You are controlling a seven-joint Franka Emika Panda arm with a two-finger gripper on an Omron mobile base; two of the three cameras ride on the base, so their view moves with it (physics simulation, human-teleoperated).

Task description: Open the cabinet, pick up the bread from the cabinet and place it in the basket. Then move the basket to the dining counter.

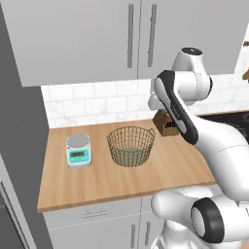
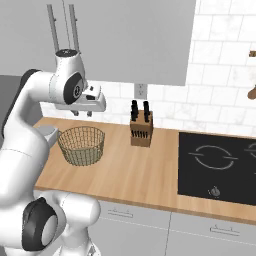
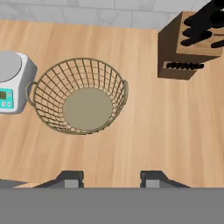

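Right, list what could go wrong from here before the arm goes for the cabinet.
1. The cabinet doors are shut, and the gripper hangs low over the counter. Swinging up, the arm could likely clip the door fronts or miss the bar handles.
2. The basket sits close to the kitchen scale and the knife block, so a low sweep might knock any of them.
3. The jaws are apart and empty; the bread isn't fetched yet.
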